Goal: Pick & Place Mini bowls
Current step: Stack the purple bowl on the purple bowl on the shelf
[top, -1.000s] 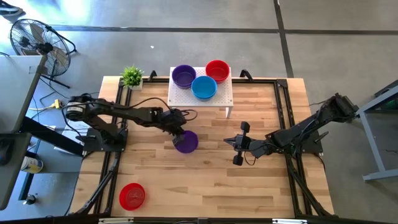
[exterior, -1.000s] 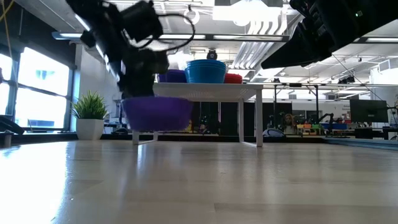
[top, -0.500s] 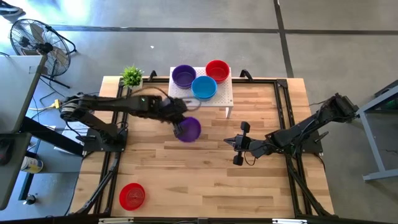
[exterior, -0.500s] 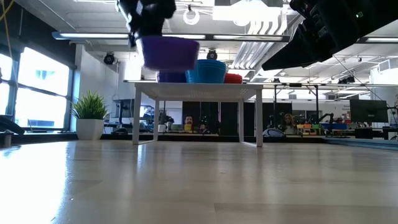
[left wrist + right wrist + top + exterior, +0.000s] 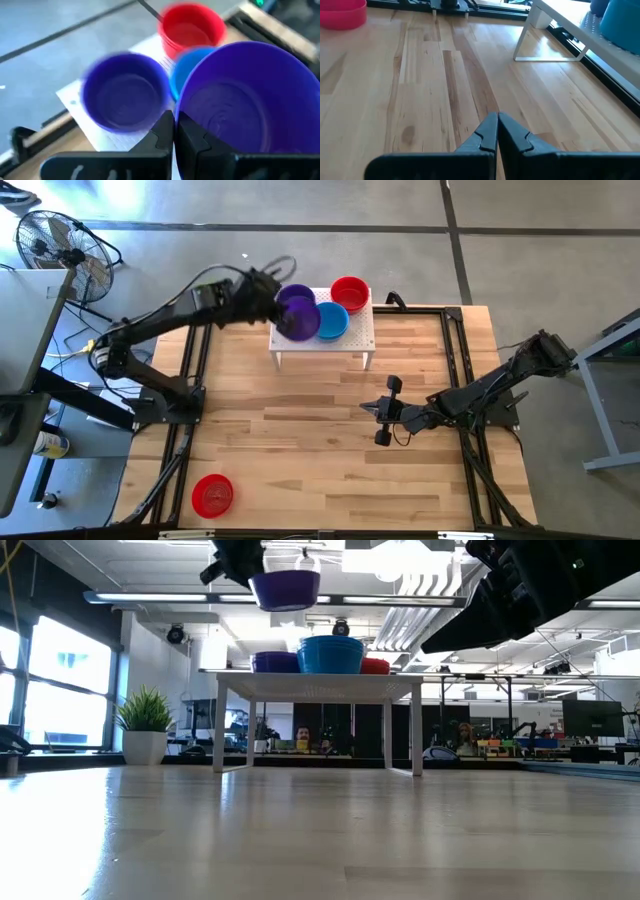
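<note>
My left gripper [image 5: 282, 310] is shut on a purple mini bowl [image 5: 303, 323], held in the air over the left part of the white perforated stand [image 5: 355, 340] at the table's far side. On the stand sit a second purple bowl [image 5: 125, 92], a blue bowl [image 5: 337, 322] and a red bowl [image 5: 350, 292]. In the low view the held bowl [image 5: 285, 588] hangs well above them. Another red bowl [image 5: 212, 495] rests on the table near its front left corner. My right gripper [image 5: 383, 410] is shut on nothing, low over the table's middle right. My left gripper pinches the held bowl's rim [image 5: 181, 102] on the side nearest the wrist, one finger [image 5: 160, 132] outside the wall and the other inside. The fingers come from the table's left, slanting downward. The bowl is lifted clear, mouth up and nearly level.
A small green plant [image 5: 146, 722] stands at the table's far left, beside the stand. Black frame rails [image 5: 470, 460] run along the table's sides. Bare wood [image 5: 300, 460] spans the middle and the front of the table. A fan [image 5: 60, 250] stands on the floor beyond the far left corner.
My left gripper has risen steeply and swung toward the table's far edge, carrying the purple bowl from just above the tabletop in front of the stand up over the bowls on the stand. The gripper has tipped toward level. The bowl has stayed mouth up.
</note>
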